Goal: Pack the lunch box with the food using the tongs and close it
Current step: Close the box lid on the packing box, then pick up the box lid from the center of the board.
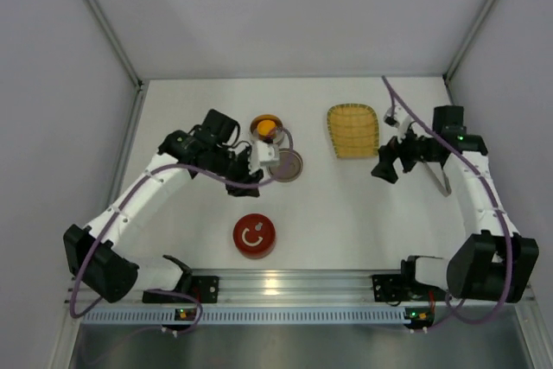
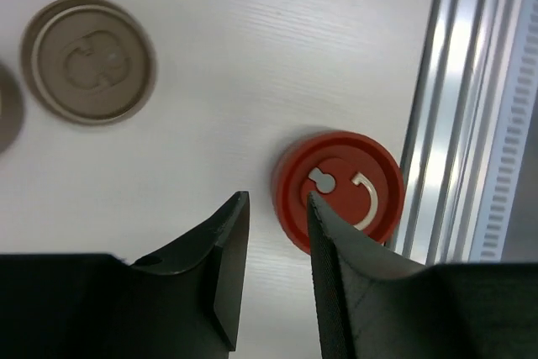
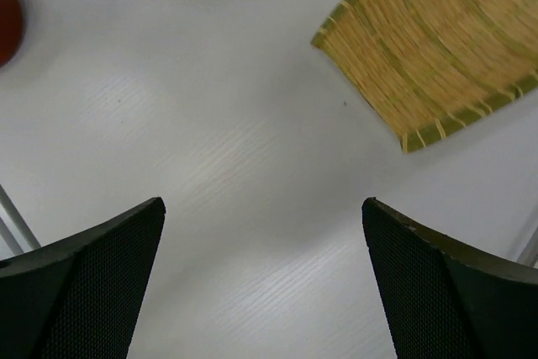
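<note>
Left end effector [image 2: 277, 208]: jaws a narrow gap apart with nothing between them, raised over the counter [image 1: 346, 213]. In its wrist view the tips sit just beside the red lid.
Red lid [image 2: 340, 191]: round, lying flat on the counter, with a pale hook-shaped mark on top. It is near the metal rail [image 2: 437, 124] at the near edge.
Beige lid [image 2: 88, 60]: round with an embossed top, lying flat and well apart from the red lid.
Orange-yellow piece [image 1: 266, 126]: sits inside a small round tin [image 1: 252, 125], just beyond the beige lid and close to the left wrist.
Right end effector [image 3: 262, 208]: jaws spread wide and empty, over bare counter.
Woven tray [image 3: 437, 39]: yellow. One corner shows ahead of the right fingers, and in the top view it lies near that end effector, on its left.
Tongs [image 1: 442, 183]: slim and grey, lying on the counter right of the tray. They are beside the right arm, partly hidden by it, and apart from both end effectors.
</note>
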Action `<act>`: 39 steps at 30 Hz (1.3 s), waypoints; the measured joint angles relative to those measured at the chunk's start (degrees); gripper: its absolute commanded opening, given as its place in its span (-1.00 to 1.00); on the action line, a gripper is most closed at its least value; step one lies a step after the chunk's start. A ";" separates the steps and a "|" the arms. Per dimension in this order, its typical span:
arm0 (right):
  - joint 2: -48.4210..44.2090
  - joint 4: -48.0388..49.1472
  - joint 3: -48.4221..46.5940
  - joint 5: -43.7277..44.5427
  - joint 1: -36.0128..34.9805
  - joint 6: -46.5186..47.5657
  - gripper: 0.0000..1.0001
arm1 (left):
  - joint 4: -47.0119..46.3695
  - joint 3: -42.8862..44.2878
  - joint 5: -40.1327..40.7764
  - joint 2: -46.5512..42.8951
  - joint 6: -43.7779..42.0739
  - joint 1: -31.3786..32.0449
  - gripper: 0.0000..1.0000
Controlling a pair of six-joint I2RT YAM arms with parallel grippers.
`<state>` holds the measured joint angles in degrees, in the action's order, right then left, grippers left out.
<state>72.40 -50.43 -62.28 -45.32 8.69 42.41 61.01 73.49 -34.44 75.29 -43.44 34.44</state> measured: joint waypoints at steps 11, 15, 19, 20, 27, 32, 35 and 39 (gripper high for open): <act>12.33 9.35 -7.13 15.10 -34.34 5.18 0.63 | -18.67 0.42 -13.33 2.89 26.91 -28.44 0.06; 22.23 10.47 -12.87 19.34 -40.28 10.21 0.49 | -21.79 0.28 -16.11 5.68 30.53 -33.90 0.07; 29.90 11.58 -16.55 22.51 -44.72 14.84 0.43 | -22.53 -0.94 -18.10 6.75 31.63 -37.27 0.07; 31.56 11.65 -17.20 23.21 -45.46 15.85 0.42 | -22.62 -1.38 -18.62 6.80 31.74 -38.03 0.07; 40.57 12.22 -21.97 26.16 -47.63 21.18 0.35 | -23.32 -2.80 -21.81 8.46 31.63 -41.51 0.07; 43.93 12.33 -23.69 27.61 -47.80 23.19 0.23 | -23.54 -3.56 -23.12 9.73 31.30 -41.48 0.05; 44.83 12.37 -23.98 27.89 -48.17 24.15 0.10 | -24.00 -3.78 -23.65 9.81 31.30 -41.51 0.05; 45.16 12.24 -23.98 28.35 -49.31 25.59 0.02 | -24.81 -4.11 -24.35 9.86 31.32 -41.51 0.04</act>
<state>117.56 -38.20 -86.26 -16.97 -40.62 68.01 36.21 69.38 -58.78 85.14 -12.12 -7.07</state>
